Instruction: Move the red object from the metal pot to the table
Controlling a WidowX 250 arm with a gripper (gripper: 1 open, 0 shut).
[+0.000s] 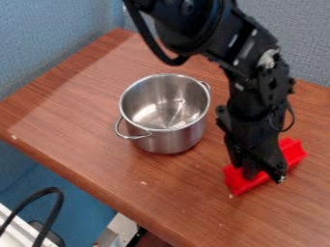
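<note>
- A lab or workshop is suggested, though the view is narrow.
- A robot arm [213, 43] is set over a wood-grain table [84, 106].
- Blue-grey padded panels [52, 37] are seen behind.

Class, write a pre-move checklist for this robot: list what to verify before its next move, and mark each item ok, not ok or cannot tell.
1. Red block out of the metal pot: ok, it is beside the pot.
2. Block down on the table: ok, it appears to lie on the wood.
3. Pot upright: ok, its open mouth faces up.
4. Gripper free of the block: not ok, its fingers are right over it.
5. Fingers fully released: cannot tell, the dark fingers hide the contact.
</note>
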